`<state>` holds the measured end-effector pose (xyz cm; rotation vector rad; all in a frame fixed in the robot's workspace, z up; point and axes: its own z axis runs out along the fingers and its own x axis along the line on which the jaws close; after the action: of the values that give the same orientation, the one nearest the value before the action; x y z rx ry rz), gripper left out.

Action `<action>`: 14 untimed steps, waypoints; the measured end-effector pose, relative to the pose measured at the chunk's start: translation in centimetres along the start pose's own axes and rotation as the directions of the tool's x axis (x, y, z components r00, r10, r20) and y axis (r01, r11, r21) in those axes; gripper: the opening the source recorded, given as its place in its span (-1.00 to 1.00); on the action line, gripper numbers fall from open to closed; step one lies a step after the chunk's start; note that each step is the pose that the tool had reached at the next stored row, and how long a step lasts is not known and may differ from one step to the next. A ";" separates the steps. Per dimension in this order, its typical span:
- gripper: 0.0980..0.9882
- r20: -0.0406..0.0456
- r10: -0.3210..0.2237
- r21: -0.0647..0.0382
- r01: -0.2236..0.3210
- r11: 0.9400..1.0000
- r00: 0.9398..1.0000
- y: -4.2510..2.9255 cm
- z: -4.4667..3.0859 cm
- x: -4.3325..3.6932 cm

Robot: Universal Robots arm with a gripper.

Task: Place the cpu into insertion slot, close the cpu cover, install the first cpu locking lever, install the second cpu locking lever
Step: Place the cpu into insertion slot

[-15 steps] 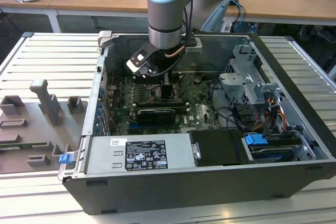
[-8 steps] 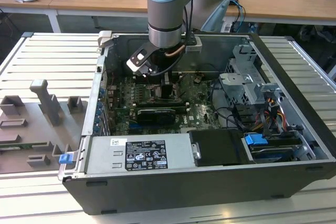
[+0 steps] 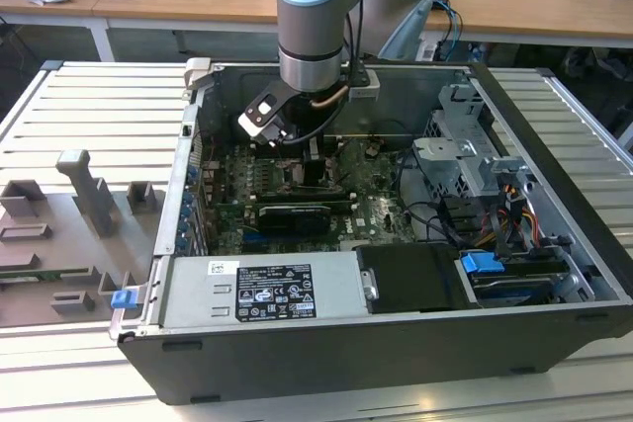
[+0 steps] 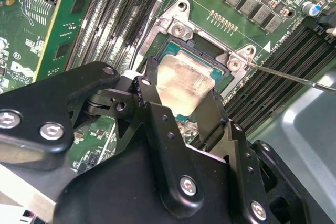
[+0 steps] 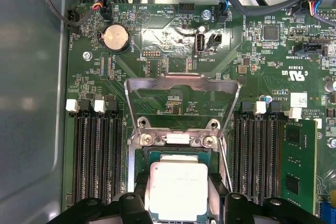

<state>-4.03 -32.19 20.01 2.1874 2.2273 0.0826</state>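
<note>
— Where is the cpu (image 5: 177, 190), that small flat square chip with the pale silvery face, sitting?
— It is lying within the dark square insertion slot (image 4: 199, 51). I cannot tell whether it is fully seated.
— And the black gripper (image 4: 184, 90)?
— Its fingers (image 4: 214, 114) are pressing on two opposite edges of the cpu, grasping it.
— The cpu cover (image 5: 181, 81)?
— That silvery metal frame with a square window is standing swung open at one edge of the slot, over the green circuit board (image 5: 252, 61).
— Around it?
— Long black memory slots (image 5: 94, 156) are flanking the slot on both sides. A thin metal rod (image 4: 294, 77) is sticking out beside it. In the exterior view the pale blue and grey robot arm (image 3: 315, 37) is reaching down into the open dark computer case (image 3: 396, 363).
</note>
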 end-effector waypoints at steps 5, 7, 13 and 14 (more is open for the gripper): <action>-0.03 -0.001 0.000 0.000 0.000 1.000 1.000 0.00 0.04 0.01; 0.14 0.000 0.000 0.000 0.000 1.000 1.000 0.00 0.03 0.01; -0.19 0.000 0.000 0.000 0.000 1.000 1.000 0.05 -1.06 0.03; -0.19 0.000 0.000 0.000 0.000 1.000 1.000 0.05 -1.10 0.04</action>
<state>-4.03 -32.18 21.11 2.1877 2.2273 0.0831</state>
